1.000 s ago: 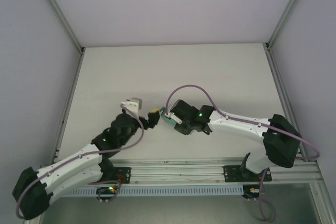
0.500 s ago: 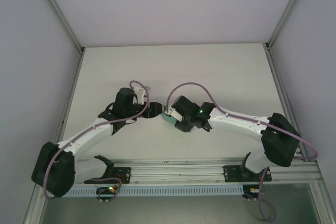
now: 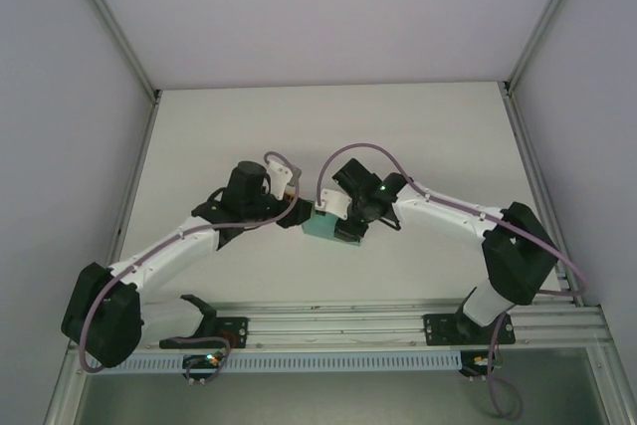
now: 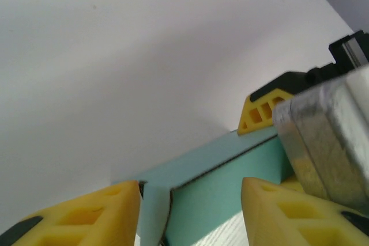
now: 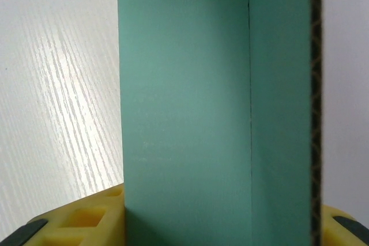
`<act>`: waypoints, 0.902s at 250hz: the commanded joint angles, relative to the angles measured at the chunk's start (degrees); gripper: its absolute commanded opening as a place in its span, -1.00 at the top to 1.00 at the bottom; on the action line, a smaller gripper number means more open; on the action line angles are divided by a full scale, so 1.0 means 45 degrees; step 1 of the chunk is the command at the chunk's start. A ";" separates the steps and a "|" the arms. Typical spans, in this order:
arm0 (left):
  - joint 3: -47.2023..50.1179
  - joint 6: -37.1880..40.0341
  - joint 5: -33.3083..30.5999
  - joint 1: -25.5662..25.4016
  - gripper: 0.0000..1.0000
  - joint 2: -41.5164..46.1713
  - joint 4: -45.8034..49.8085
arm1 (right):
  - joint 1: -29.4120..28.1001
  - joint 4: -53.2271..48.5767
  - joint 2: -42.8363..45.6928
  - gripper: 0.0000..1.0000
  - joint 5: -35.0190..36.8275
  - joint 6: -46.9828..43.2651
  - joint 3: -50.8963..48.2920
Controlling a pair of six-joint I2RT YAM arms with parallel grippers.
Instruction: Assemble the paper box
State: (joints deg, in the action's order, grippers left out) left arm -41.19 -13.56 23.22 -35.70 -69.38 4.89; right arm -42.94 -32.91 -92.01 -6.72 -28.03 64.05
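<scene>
So I'm holding the paper box [image 3: 320, 229] in my right gripper [image 5: 219, 231], around the middle of the table [image 3: 418, 136], a bit toward the near side. Its chunky yellow plastic fingers [image 5: 86, 226] with moulded pockets are clamping it from both sides. Up close the box is looking like smooth matte teal card with one crisp fold line and a wavy corrugated raw edge. My left gripper [image 4: 190, 211] is sitting at the other end, and a folded corner is lying between its yellow fingers [image 4: 86, 217]. Can't tell if they're actually pinching. The white table is showing a faint wood grain.
</scene>
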 commanded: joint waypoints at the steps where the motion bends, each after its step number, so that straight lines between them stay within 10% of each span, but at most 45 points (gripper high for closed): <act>1: -0.0688 0.1032 -0.1036 -0.0107 0.07 -0.0229 0.1217 | 0.0209 -0.1170 -0.0789 0.11 -0.0074 -0.1391 0.0371; 59: -0.0692 0.0980 -0.2546 -0.0823 0.19 0.0046 0.1953 | 0.0573 -0.1180 -0.1040 0.10 -0.0078 -0.1945 0.0807; 144: -0.1493 0.0742 -0.5606 -0.2070 0.98 -0.0349 0.2603 | 0.0811 -0.1609 -0.1417 -0.04 0.0172 -0.2275 0.1362; 226: -0.1166 0.0175 -0.6210 -0.2314 1.00 -0.0526 0.2424 | 0.0914 0.0084 -0.0362 -0.58 0.0849 -0.0821 0.0774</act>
State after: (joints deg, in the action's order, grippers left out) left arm -46.44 -10.74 -3.05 -45.60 -71.90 15.07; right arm -39.22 -35.51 -96.71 -5.56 -35.62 69.10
